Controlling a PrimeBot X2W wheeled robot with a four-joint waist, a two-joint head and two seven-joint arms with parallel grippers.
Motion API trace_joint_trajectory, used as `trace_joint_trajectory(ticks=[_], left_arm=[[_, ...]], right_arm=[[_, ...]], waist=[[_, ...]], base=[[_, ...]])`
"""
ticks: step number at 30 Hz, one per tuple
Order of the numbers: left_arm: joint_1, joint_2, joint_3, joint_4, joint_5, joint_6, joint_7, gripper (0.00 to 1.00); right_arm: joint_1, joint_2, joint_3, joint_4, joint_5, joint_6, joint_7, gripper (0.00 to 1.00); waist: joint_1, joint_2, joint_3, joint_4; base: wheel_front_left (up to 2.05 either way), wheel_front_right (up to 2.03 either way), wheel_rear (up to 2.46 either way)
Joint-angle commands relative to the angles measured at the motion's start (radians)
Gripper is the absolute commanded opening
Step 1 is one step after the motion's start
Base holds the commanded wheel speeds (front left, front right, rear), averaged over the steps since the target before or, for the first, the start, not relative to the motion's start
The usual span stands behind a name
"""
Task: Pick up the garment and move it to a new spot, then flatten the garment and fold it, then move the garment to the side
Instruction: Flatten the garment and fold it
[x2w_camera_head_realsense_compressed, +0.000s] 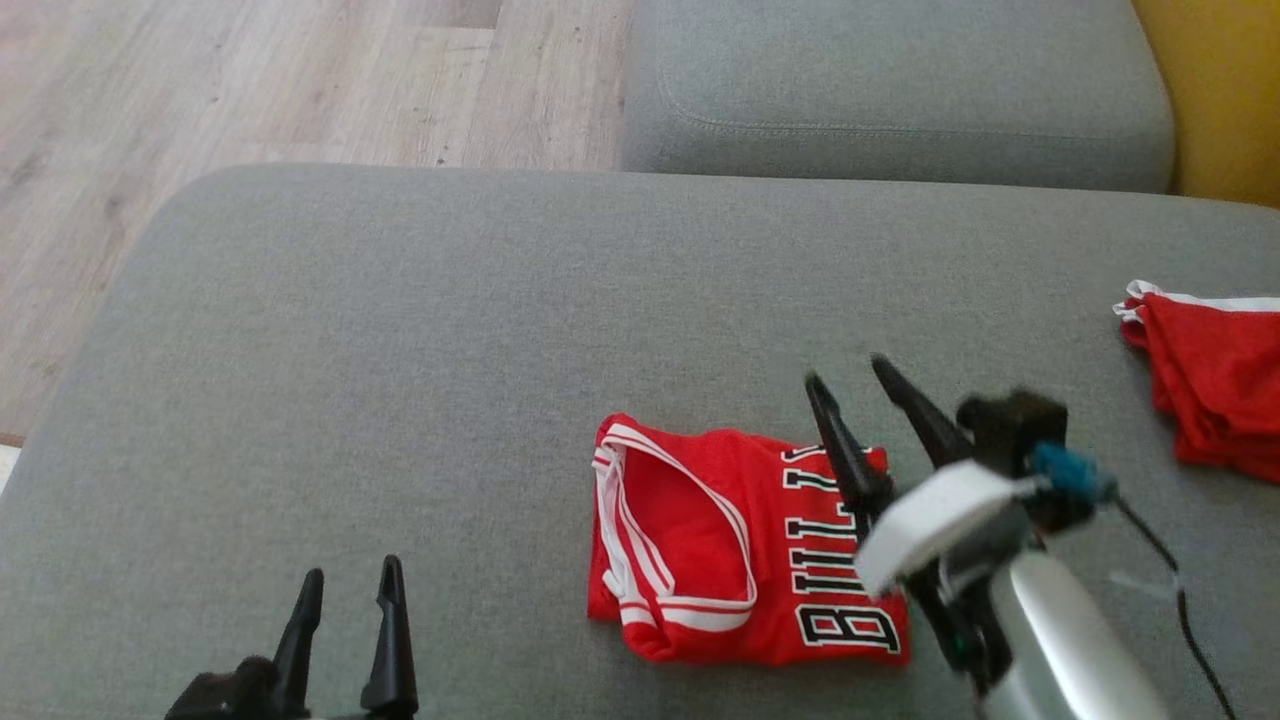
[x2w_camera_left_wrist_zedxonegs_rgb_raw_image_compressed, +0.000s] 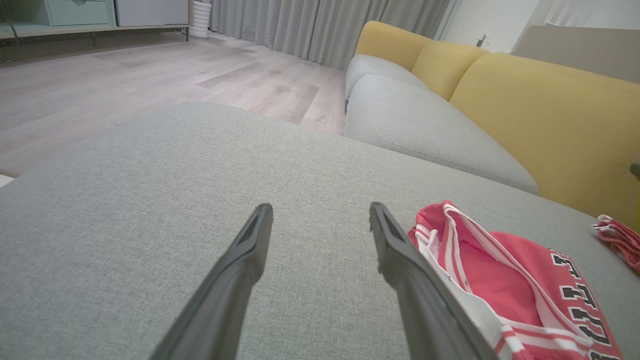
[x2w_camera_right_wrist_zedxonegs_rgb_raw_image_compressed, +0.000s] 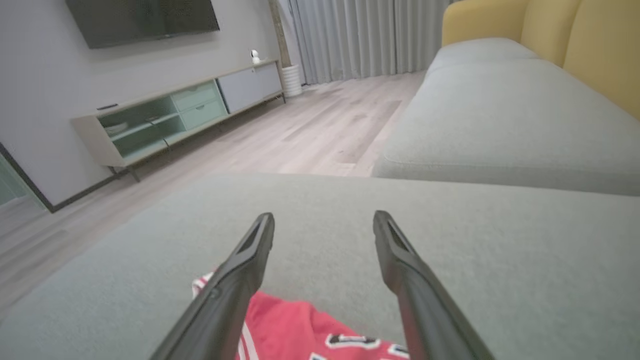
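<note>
The garment (x2w_camera_head_realsense_compressed: 740, 545) is a red jersey with white trim and black lettering, lying folded on the grey cushion (x2w_camera_head_realsense_compressed: 450, 330). My right gripper (x2w_camera_head_realsense_compressed: 850, 372) hovers open over the jersey's right edge, nothing between its fingers. The right wrist view has the garment (x2w_camera_right_wrist_zedxonegs_rgb_raw_image_compressed: 300, 335) low between the open fingers (x2w_camera_right_wrist_zedxonegs_rgb_raw_image_compressed: 250, 260). My left gripper (x2w_camera_head_realsense_compressed: 348, 578) stands open at the lower left, well apart from the jersey. In the left wrist view the garment (x2w_camera_left_wrist_zedxonegs_rgb_raw_image_compressed: 505, 270) lies just right of the right finger (x2w_camera_left_wrist_zedxonegs_rgb_raw_image_compressed: 400, 250).
A second red cloth (x2w_camera_head_realsense_compressed: 1220, 380) lies at the cushion's right edge. Another grey seat cushion (x2w_camera_head_realsense_compressed: 890, 90) sits behind, with a yellow backrest (x2w_camera_left_wrist_zedxonegs_rgb_raw_image_compressed: 545, 110). Wooden floor (x2w_camera_head_realsense_compressed: 250, 90) lies beyond the left edge. A TV cabinet (x2w_camera_right_wrist_zedxonegs_rgb_raw_image_compressed: 175, 110) stands against the wall.
</note>
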Motion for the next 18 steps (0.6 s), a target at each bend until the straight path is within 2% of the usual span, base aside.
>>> trace_joint_trajectory(ticks=[1, 2, 3, 4, 5, 9, 12, 18], left_arm=[[-0.031, 0.019, 0.034, -0.034, 0.013, 0.007, -0.002, 1.0], [-0.032, 0.019, 0.032, -0.034, 0.013, 0.007, -0.001, 1.0], [-0.033, 0.018, 0.03, -0.034, 0.014, 0.006, 0.0, 1.0], [-0.035, 0.018, 0.027, -0.034, 0.015, 0.005, 0.0, 1.0], [-0.036, 0.017, 0.025, -0.033, 0.015, 0.004, 0.001, 1.0], [-0.041, 0.019, 0.022, -0.03, 0.016, 0.003, 0.004, 1.0], [-0.044, 0.021, 0.023, -0.03, 0.016, 0.004, 0.006, 1.0], [-0.05, 0.025, 0.025, -0.031, 0.016, 0.006, 0.007, 1.0]], right_arm=[[-0.012, 0.012, 0.011, -0.048, -0.021, 0.003, -0.009, 1.0], [0.012, 0.012, 0.005, -0.06, -0.045, 0.003, -0.008, 1.0], [0.036, 0.012, 0.001, -0.07, -0.067, 0.003, -0.008, 0.91], [0.06, 0.012, 0.0, -0.077, -0.087, 0.003, -0.007, 0.65], [0.085, 0.012, 0.003, -0.08, -0.106, 0.003, -0.003, 0.45], [0.158, 0.012, 0.029, -0.07, -0.145, 0.003, 0.0, 0.0], [0.177, 0.012, 0.062, -0.037, -0.181, 0.003, -0.009, 0.0], [0.165, 0.012, 0.159, 0.058, -0.17, 0.003, -0.018, 0.0]], waist=[[0.0, 0.0, 0.001, 0.0], [0.0, 0.0, 0.002, 0.001], [0.0, 0.0, 0.003, 0.003], [0.0, 0.0, 0.005, 0.006], [0.0, 0.0, 0.006, 0.009], [0.0, 0.0, 0.01, 0.023], [0.0, 0.0, 0.013, 0.037], [0.0, 0.0, 0.024, 0.072]], base=[[0.0, 0.0, 0.0], [0.0, 0.0, 0.0], [0.0, 0.0, 0.0], [0.0, 0.0, 0.0], [0.0, 0.0, 0.0], [0.0, 0.0, 0.0], [0.0, 0.0, 0.0], [0.0, 0.0, 0.0]])
